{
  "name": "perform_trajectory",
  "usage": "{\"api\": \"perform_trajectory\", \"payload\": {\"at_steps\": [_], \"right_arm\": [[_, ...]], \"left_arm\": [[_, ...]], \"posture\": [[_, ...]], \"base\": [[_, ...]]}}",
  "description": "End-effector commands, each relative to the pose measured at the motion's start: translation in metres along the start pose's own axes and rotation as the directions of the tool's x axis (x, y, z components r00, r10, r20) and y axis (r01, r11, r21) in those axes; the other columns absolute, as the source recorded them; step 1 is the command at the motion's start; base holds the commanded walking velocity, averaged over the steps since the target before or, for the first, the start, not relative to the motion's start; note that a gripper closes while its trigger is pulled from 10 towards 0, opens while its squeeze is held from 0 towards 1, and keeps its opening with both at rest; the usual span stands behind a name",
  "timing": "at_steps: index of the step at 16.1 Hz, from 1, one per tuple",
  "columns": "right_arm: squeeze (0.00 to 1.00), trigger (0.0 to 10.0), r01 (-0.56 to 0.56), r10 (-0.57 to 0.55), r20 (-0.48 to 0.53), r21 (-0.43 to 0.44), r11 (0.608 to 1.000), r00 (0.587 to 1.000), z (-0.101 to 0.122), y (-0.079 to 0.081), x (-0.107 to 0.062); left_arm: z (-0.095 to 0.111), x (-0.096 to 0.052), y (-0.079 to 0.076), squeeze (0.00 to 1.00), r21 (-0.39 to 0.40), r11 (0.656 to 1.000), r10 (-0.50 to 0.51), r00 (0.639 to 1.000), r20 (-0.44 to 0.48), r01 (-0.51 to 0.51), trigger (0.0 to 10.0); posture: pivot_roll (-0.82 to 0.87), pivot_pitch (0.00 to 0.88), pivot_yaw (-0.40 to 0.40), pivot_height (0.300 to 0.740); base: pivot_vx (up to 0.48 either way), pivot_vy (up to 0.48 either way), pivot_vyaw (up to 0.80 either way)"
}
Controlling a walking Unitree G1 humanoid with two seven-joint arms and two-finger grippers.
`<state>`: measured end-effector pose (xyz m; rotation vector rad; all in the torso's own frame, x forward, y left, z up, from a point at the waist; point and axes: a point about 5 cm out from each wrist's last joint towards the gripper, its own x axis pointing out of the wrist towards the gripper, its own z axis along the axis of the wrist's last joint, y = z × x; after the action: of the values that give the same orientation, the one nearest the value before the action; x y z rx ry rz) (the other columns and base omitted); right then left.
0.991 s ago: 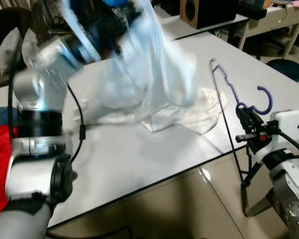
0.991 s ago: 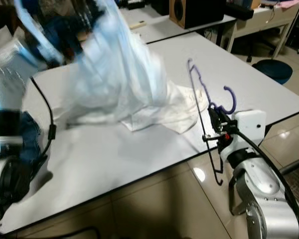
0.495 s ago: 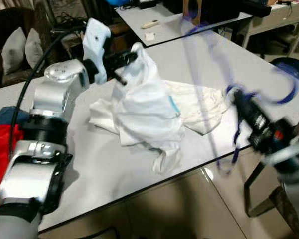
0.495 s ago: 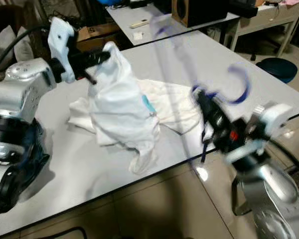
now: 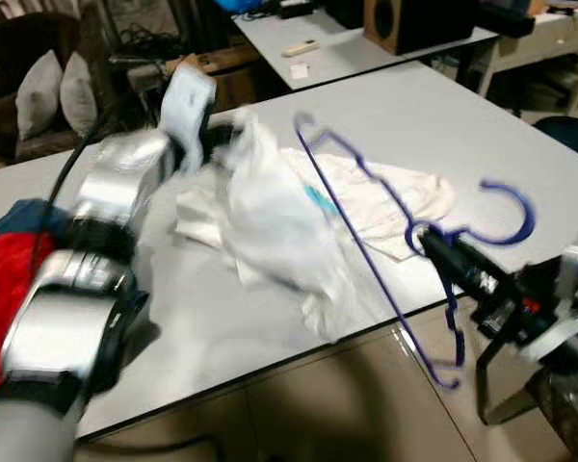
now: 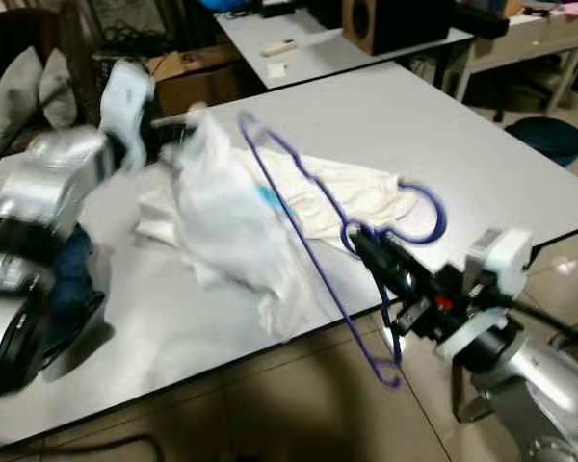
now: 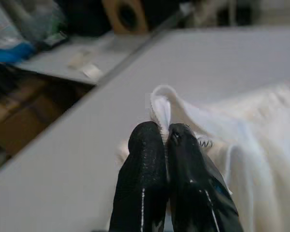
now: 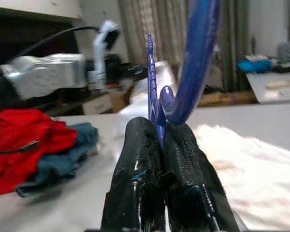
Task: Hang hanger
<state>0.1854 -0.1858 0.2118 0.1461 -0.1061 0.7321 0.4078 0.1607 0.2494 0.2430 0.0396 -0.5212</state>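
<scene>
— Left gripper (image 7: pixel 165 137) is pinched shut on the white garment's (image 5: pixel 279 226) collar edge, lifting it off the grey table (image 5: pixel 443 125). And the other?

— Right gripper (image 8: pixel 157 133) clamps the blue hanger (image 5: pixel 385 279) at its neck, near the table's edge. I'd hold the collar taut and feed one hanger shoulder in slowly.

Blue wire hanger (image 5: pixel 395 255) w/ notched shoulders, held at the neck below its hook, tilted, frame slanting across white garment (image 5: pixel 279 217). Garment partly bunched and lifted at one edge, rest crumpled on table (image 5: pixel 462 125); blurred.
</scene>
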Motion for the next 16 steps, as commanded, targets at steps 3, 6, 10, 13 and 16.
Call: {"api": "perform_trajectory", "payload": {"at_steps": [3, 6, 10, 13, 16], "right_arm": [[0.0, 10.0, -0.034, 0.034, -0.002, -0.039, 0.999, 0.999, 0.007, 0.0, 0.001], [0.0, 10.0, -0.035, 0.036, 0.017, -0.049, 0.998, 0.999, 0.013, 0.0, 0.004], [0.0, 10.0, -0.077, 0.074, -0.071, -0.034, 0.996, 0.995, 0.0, 0.006, 0.005], [0.0, 10.0, -0.068, 0.061, -0.199, -0.024, 0.997, 0.978, -0.017, 0.008, 0.004], [0.0, 10.0, -0.008, -0.002, -0.274, -0.038, 0.999, 0.962, -0.027, 0.004, -0.003]], "left_arm": [[0.103, 0.008, -0.001, 0.0, -0.14, 0.99, 0.049, 0.901, 0.432, 0.013, 0.0], [0.122, 0.003, 0.01, 0.0, -0.217, 0.975, 0.156, 0.849, 0.506, -0.05, 0.0], [0.02, 0.01, 0.008, 0.0, -0.106, 0.985, 0.148, 0.983, 0.111, -0.136, 0.0], [-0.028, 0.003, -0.015, 0.0, -0.04, 0.994, -0.102, 0.994, -0.037, 0.1, 0.0], [-0.027, -0.004, -0.02, 0.0, 0.01, 0.986, -0.164, 0.986, -0.027, 0.164, 0.0]], "posture": [[-0.1, 0.0, 0.144, 0.74], [-0.09, 0.0, 0.145, 0.74], [-0.08, 0.0, 0.135, 0.74], [-0.07, 0.0, 0.12, 0.74], [-0.07, 0.0, 0.125, 0.74]], "base": [[0.0, 0.0, 0.0], [0.0, 0.0, 0.0], [0.0, 0.0, 0.0], [0.0, 0.0, 0.0], [0.0, 0.0, 0.0]]}}
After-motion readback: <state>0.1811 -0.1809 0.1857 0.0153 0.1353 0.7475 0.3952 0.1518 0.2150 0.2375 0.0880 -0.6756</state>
